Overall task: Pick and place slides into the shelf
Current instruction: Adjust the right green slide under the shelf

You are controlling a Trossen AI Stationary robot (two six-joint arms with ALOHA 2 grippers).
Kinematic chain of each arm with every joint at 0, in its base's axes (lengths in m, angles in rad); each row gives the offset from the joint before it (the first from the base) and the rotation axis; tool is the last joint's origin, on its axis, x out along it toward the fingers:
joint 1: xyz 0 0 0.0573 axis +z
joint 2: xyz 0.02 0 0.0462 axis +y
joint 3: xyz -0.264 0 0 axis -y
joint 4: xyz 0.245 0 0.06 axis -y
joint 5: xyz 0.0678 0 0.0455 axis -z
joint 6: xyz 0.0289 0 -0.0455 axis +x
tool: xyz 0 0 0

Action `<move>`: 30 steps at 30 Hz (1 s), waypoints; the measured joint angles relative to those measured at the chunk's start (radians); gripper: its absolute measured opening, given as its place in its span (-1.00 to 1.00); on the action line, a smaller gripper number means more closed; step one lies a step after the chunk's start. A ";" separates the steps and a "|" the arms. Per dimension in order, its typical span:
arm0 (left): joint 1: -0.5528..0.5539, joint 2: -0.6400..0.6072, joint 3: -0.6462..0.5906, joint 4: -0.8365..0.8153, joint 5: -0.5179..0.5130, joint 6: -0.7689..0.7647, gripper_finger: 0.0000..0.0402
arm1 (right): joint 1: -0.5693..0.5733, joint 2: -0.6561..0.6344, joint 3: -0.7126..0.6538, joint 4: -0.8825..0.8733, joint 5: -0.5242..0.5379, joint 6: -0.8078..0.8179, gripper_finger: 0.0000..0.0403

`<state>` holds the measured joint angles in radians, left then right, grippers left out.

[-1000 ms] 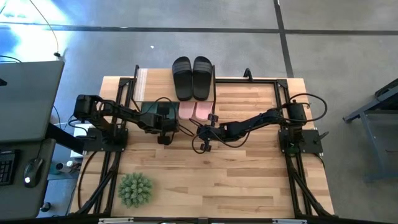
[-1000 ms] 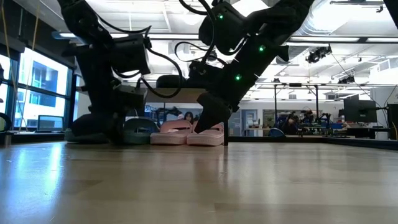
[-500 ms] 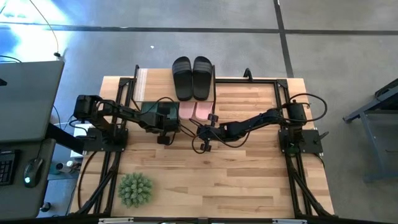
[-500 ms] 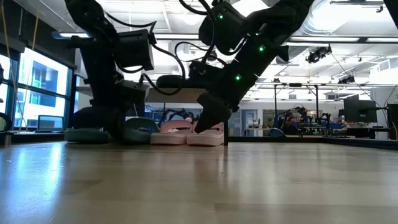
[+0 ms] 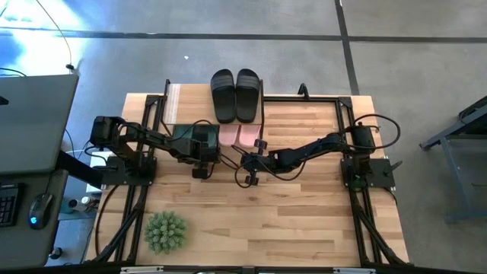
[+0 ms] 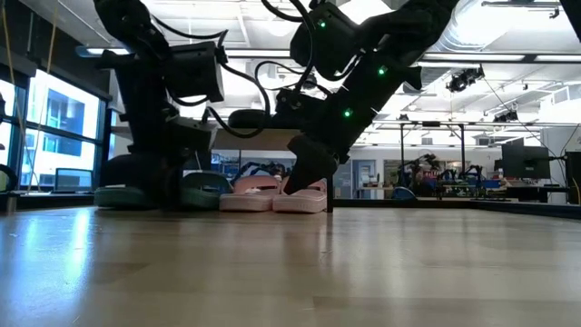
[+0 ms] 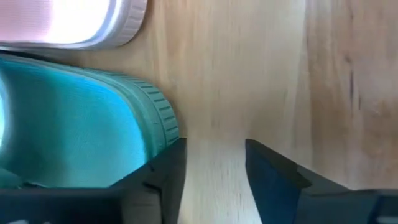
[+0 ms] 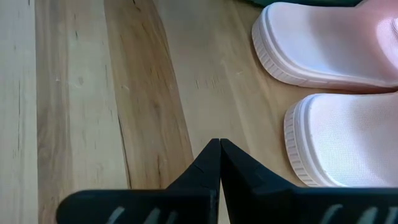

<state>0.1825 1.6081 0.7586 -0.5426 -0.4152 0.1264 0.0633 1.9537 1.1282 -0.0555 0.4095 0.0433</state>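
The shelf (image 5: 179,103) stands at the table's far edge with the black slides (image 5: 235,95) lying on its top board. Below that board, on the table, the pink slides (image 5: 240,135) lie side by side, and the dark green slides (image 5: 183,135) lie to their left. My left gripper (image 7: 214,168) is open and points down just off the rounded near end of a green slide (image 7: 74,118). My right gripper (image 8: 219,149) is shut and hangs over bare wood beside the near ends of the pink slides (image 8: 348,137). My left gripper has one finger (image 7: 168,177) right against the ribbed edge of the green slide's rounded end (image 7: 163,127). I cannot tell whether it touches. The slide lies flat on the table, and nothing is between the two fingers.
A spiky green plant ball (image 5: 165,232) sits at the table's near left. Black frame rails (image 5: 144,190) run along both sides of the table. The middle and near part of the table (image 5: 289,221) is bare wood.
In the low view my left arm's wrist has risen a little and shifted slightly over the green slides, which now lie flat on the table. My right arm has kept still.
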 joint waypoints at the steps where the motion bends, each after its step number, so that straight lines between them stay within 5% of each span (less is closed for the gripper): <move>1: 0.000 0.000 0.000 -0.001 0.003 0.000 -0.22 | 0.000 0.000 0.000 0.000 0.000 0.000 -1.00; 10: 0.000 -0.002 0.000 -0.013 0.022 -0.003 -0.05 | 0.000 0.000 0.000 0.000 0.000 0.000 -1.00; 30: -0.005 -0.003 0.001 -0.055 0.058 0.001 -0.08 | 0.000 0.000 0.000 -0.001 -0.037 -0.003 -1.00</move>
<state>0.1776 1.6051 0.7597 -0.5980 -0.3572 0.1276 0.0635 1.9537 1.1282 -0.0566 0.3722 0.0402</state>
